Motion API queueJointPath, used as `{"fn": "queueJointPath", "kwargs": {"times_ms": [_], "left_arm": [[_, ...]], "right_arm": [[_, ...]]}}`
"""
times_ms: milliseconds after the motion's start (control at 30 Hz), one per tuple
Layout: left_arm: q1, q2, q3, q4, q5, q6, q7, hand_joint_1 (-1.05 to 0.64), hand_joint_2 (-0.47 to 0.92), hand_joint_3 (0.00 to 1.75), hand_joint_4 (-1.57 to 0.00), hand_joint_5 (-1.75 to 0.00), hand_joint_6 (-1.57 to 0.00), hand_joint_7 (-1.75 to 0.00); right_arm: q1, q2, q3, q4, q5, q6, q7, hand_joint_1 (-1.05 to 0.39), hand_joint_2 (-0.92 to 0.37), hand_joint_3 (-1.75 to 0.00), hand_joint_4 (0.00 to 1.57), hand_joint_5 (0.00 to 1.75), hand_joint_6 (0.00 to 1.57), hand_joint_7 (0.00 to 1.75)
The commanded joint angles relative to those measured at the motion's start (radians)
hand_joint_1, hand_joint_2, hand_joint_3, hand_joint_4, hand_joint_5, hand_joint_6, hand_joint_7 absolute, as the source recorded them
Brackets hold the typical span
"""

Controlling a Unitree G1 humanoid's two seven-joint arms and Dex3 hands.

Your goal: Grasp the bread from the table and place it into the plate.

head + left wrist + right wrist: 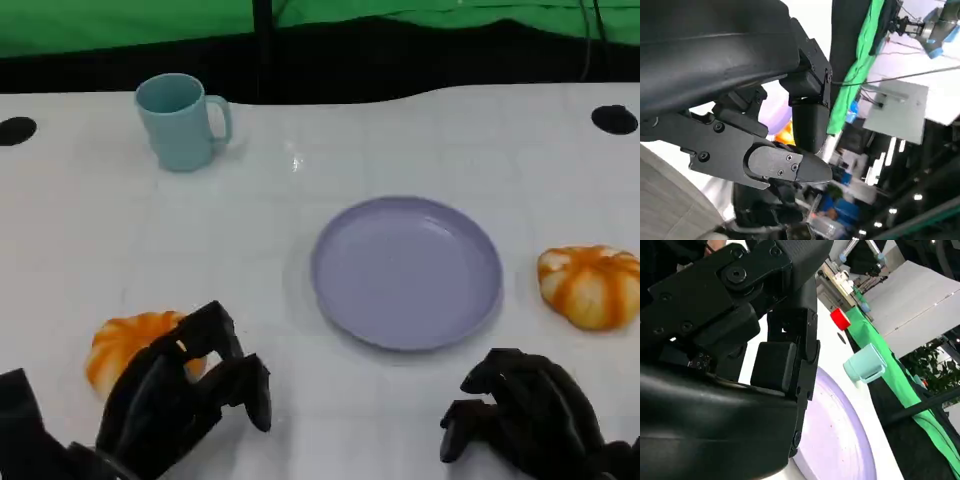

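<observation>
Fingers of the left hand are seen in the head view curled downward over the near side of an orange, ribbed, pumpkin-shaped bread at the lower left of the white table; whether the bread is touched or gripped cannot be told, since the hand overlaps it. The right hand is shown at the lower right, its fingers bent in toward the table with nothing between them. A smooth, round, lilac plate lies bare at the centre, and a second orange bread, striped with white, rests on the table just beside the plate's right. A pale blue handled mug stands upright at the far left. In the left wrist view, matte black finger segments with screw heads are seen, with a sliver of orange bread and lilac plate behind them; contact cannot be judged. In the right wrist view, the blocky black fingers are held short of the plate's glossy rim, and the mug is seen beyond it.
</observation>
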Motion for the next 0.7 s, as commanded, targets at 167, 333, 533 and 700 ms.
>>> {"fn": "queueJointPath", "kwargs": {"times_ms": [167, 333, 533, 700], "left_arm": [[0.014, 0.047, -0.009, -0.043, 0.092, -0.117, 0.046, -0.63, 0.92, 0.23, -0.55, -1.73, -0.56, -1.23], [0.016, 0.072, -0.014, -0.083, 0.08, -0.093, 0.045, -0.54, 0.92, 0.23, -0.54, -1.63, -0.63, -0.94], [0.014, 0.152, -0.034, -0.143, 0.228, -0.189, 0.1, -0.57, 0.92, 0.2, -0.51, -1.48, -0.63, -0.75], [0.018, 0.221, -0.047, -0.217, 0.312, -0.201, 0.142, -0.58, 0.92, 0.17, -0.54, -1.21, -0.65, -0.4]], "right_arm": [[0.004, -0.002, -0.008, -0.006, 0.009, 0.002, -0.001, -1.04, -0.72, 0.0, 1.57, 0.75, 1.57, 0.36], [0.005, -0.004, -0.009, -0.006, 0.012, -0.001, 0.006, -1.04, -0.72, 0.0, 1.57, 0.73, 1.57, 0.35], [0.011, -0.005, -0.007, -0.013, 0.006, -0.008, 0.002, -1.04, -0.73, -0.01, 1.57, 0.74, 1.57, 0.36], [0.013, -0.004, -0.007, -0.02, 0.005, -0.004, -0.005, -1.05, -0.73, 0.0, 1.57, 0.74, 1.57, 0.36]]}}
